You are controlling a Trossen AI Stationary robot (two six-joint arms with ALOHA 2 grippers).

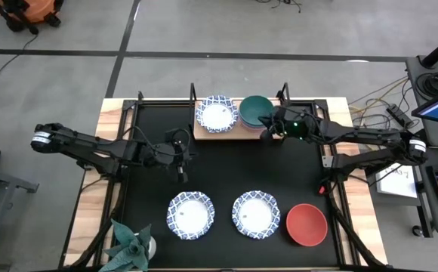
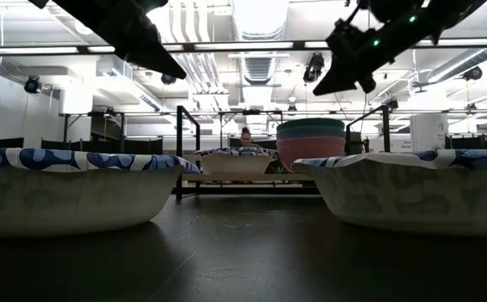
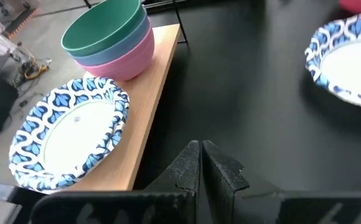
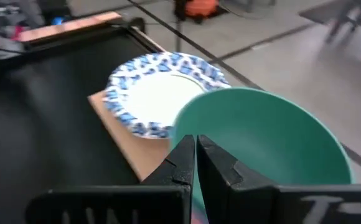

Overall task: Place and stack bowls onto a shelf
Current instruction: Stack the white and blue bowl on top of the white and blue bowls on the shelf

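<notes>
The wooden shelf (image 1: 234, 130) stands at the table's far edge. On it sit a white, blue-patterned bowl (image 1: 217, 113) and a stack with a green bowl (image 1: 255, 110) on top of a blue one (image 3: 127, 46) and a pink one (image 3: 131, 62). Two more patterned bowls (image 1: 190, 215) (image 1: 255, 214) and a red bowl (image 1: 306, 224) rest on the table near its front. My right gripper (image 4: 196, 155) is shut, hovering just above the near rim of the green bowl and touching nothing. My left gripper (image 3: 200, 158) is shut over the bare table, near the shelf's left end.
A green spiky plant (image 1: 132, 245) stands at the near left corner. The shelf's black posts (image 2: 179, 151) rise at its ends. Bare black tabletop (image 1: 234, 166) lies between the shelf and the front row of bowls.
</notes>
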